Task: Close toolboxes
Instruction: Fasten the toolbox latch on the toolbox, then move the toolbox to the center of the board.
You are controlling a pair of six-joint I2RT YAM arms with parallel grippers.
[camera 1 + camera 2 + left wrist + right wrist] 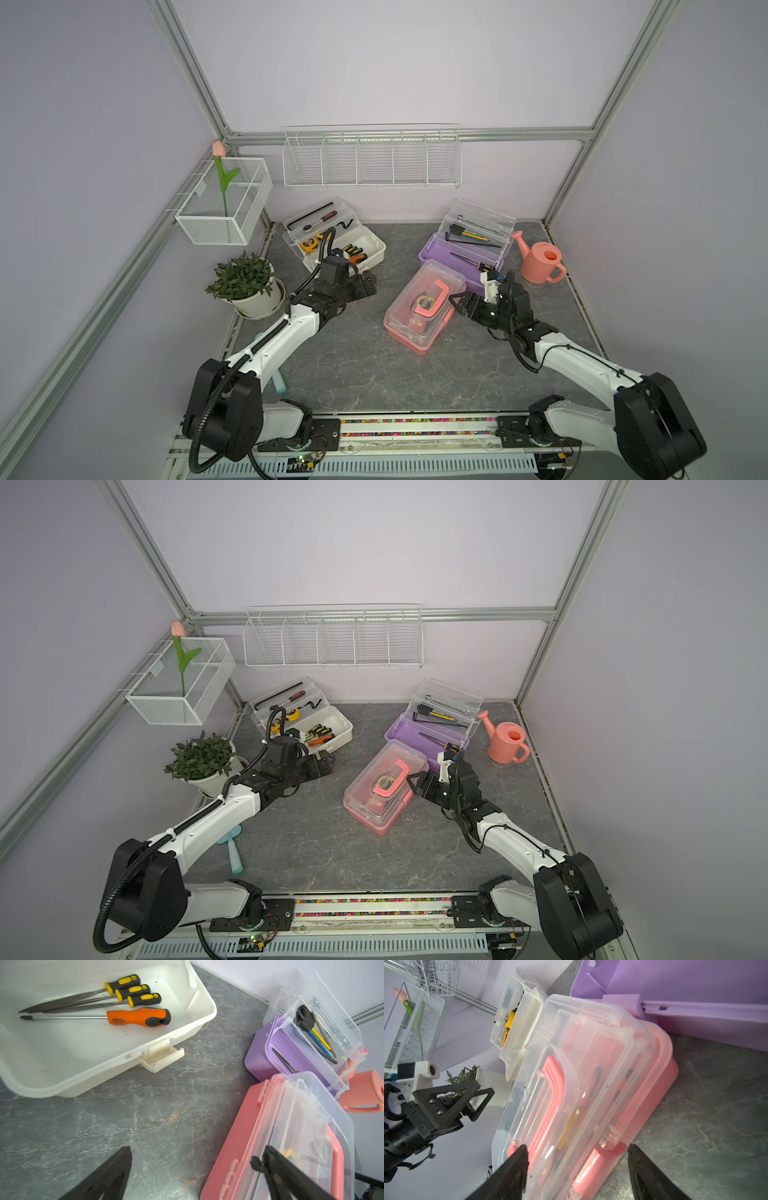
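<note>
Right pincer point(458, 302): jaws apart, holding nothing; we find it just beside the pink toolbox point(420, 309), whose front latch point(609, 1148) lies between the two fingers in the wrist view. Pink toolbox: mid-bench point(353, 365), clear lid down, far corner close against the purple toolbox point(446, 254); we cannot tell whether they touch. Purple toolbox: lid up, tool tray raised, near the back wall. Left pincer point(368, 286): jaws apart, empty, just in front of the white toolbox point(370, 249), which stands open with screwdrivers point(116, 1001) inside.
</note>
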